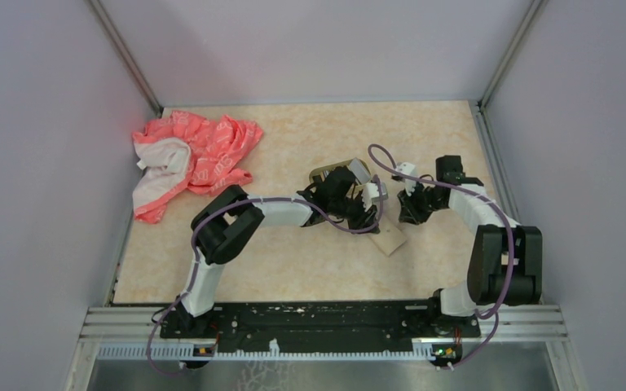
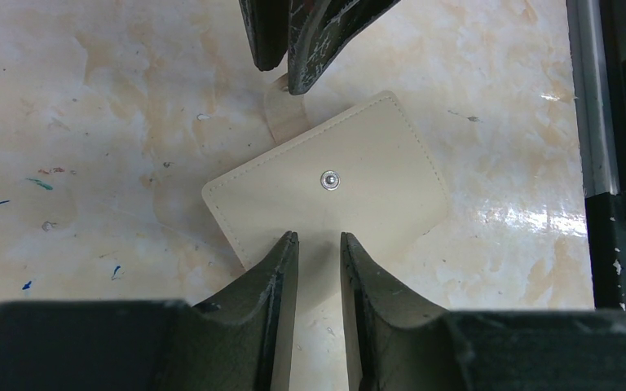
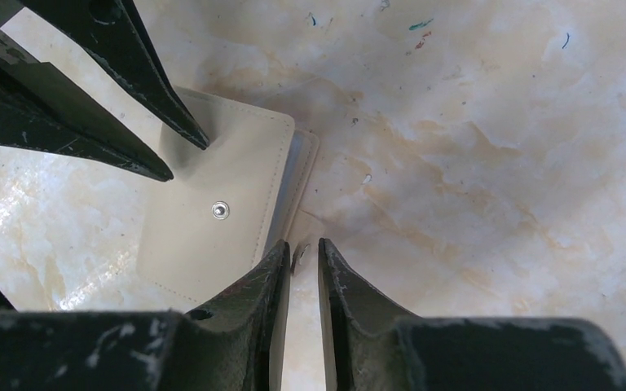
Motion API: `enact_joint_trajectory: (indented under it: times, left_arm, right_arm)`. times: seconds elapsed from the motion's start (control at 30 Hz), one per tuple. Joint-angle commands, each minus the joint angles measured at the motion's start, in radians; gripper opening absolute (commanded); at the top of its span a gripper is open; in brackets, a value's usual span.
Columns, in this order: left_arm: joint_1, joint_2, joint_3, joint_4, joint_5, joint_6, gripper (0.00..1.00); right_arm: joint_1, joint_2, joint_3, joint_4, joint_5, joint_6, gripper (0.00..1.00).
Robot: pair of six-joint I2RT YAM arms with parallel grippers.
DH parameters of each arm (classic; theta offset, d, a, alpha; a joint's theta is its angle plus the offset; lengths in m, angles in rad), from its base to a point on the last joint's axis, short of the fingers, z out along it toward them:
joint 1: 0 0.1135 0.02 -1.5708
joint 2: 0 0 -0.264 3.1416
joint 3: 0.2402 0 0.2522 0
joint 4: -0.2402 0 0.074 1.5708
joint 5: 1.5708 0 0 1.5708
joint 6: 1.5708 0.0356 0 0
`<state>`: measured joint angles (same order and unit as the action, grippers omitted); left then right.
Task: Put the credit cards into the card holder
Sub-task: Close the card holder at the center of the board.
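A cream stitched wallet [image 2: 350,191] with a metal snap stud lies flat on the table [image 1: 293,261]; grey-blue card edges [image 3: 290,183] show in its open side. My left gripper [image 2: 319,236] stands narrowly open with its tips on the wallet's near edge. From the opposite side, my right gripper [image 3: 303,243] is narrowly open, and the wallet's strap tab [image 3: 297,254] sits between its tips. In the top view the gold-rimmed card holder [image 1: 326,173] lies behind the left wrist, partly hidden. A grey credit card [image 1: 361,169] is beside it.
A pink and white cloth [image 1: 189,159] is bunched at the table's far left. Grey enclosure walls close in both sides and the back. The arms' black base rail [image 1: 318,318] runs along the near edge.
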<state>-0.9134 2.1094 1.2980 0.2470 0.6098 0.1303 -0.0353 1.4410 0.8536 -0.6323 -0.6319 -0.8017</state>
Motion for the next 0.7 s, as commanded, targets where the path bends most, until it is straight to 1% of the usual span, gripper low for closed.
enact_joint_trajectory:
  times: [0.0,0.67]
  left_arm:
    - [-0.001,0.040,0.013,-0.039,0.020,-0.005,0.31]
    - [-0.001,0.043,0.017,-0.042,0.021,-0.006,0.31]
  right_arm:
    - [0.003,-0.003,0.057,-0.004,0.010,0.017,0.20]
    - [0.003,0.024,0.079,-0.068,0.009,-0.011,0.19]
